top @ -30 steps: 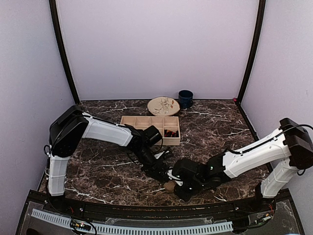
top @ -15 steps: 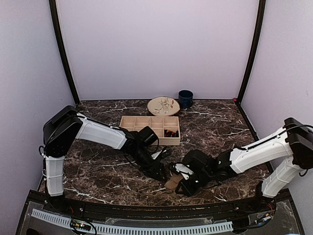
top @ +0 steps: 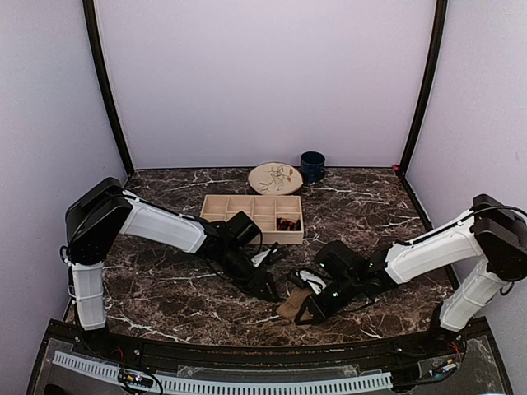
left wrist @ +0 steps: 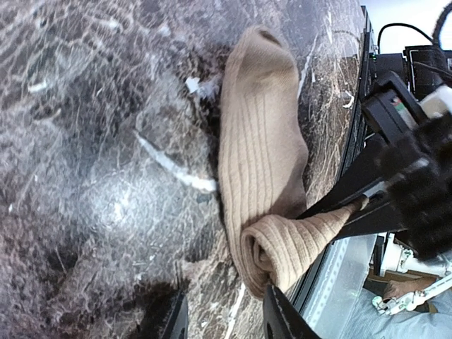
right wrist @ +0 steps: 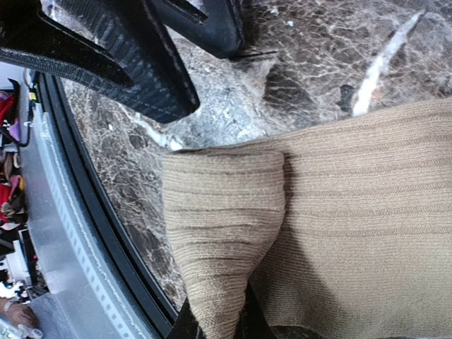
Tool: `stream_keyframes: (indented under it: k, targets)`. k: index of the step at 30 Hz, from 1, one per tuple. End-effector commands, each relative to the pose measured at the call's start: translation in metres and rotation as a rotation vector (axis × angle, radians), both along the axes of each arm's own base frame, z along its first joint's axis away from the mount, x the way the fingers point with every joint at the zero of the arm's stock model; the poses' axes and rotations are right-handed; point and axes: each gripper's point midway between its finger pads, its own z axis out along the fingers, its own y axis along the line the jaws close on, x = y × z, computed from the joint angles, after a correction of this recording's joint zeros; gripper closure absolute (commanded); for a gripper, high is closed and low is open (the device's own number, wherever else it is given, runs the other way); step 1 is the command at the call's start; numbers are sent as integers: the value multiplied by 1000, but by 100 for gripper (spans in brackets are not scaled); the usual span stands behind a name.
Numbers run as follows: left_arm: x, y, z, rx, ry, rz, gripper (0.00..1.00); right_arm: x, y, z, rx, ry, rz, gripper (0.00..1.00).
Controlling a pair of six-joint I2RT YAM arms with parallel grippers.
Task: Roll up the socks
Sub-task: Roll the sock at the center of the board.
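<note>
The tan-brown sock [left wrist: 261,148] lies flat on the marble near the table's front edge, its near end rolled into a short coil [left wrist: 282,251]. My right gripper [right wrist: 219,323] is shut on the tapered side of that coil [right wrist: 222,226], seen in the top view at the sock [top: 291,305]. My left gripper [left wrist: 227,321] stands open just beside the coil, its right finger touching the coil's edge, with marble between the fingers. A black-and-red bundle [top: 286,222] in the wooden tray looks like the patterned sock.
A wooden compartment tray [top: 247,207] sits mid-table, with a patterned plate [top: 276,178] and a dark blue mug [top: 312,165] behind it. The black front rail [right wrist: 85,212] runs right next to the rolled end. Both arms crowd together over the sock [top: 288,292].
My right wrist has swung back and to the right, still gripping the sock's end, so more of the tan sock shows. The left arm has shifted slightly left, jaws unchanged.
</note>
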Motion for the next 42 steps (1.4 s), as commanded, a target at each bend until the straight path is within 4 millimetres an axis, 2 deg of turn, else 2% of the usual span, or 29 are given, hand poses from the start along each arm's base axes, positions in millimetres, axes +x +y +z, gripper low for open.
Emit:
stream_keyframes:
  k: [1,8,10,15,26,30,42]
  targets:
    - [6,-3,22,-69,-79,-22,60,-8,-6,-5,26,108,1,95]
    - [5,-11,32,-118,-81,-63,60,-4,-5,5,116,195,-22,95]
    - [5,-11,33,-120,-79,-69,60,-4,-8,-1,103,215,-21,95]
    - [3,-14,37,-135,-87,-86,60,-1,-4,2,128,254,-12,95]
    - [-8,-26,41,-124,-146,-153,60,4,4,17,179,296,0,95]
    - [-11,-26,35,-101,-165,-156,60,3,6,21,179,310,19,95]
    - [-25,-31,34,-99,-204,-183,61,-7,-5,12,157,373,17,95]
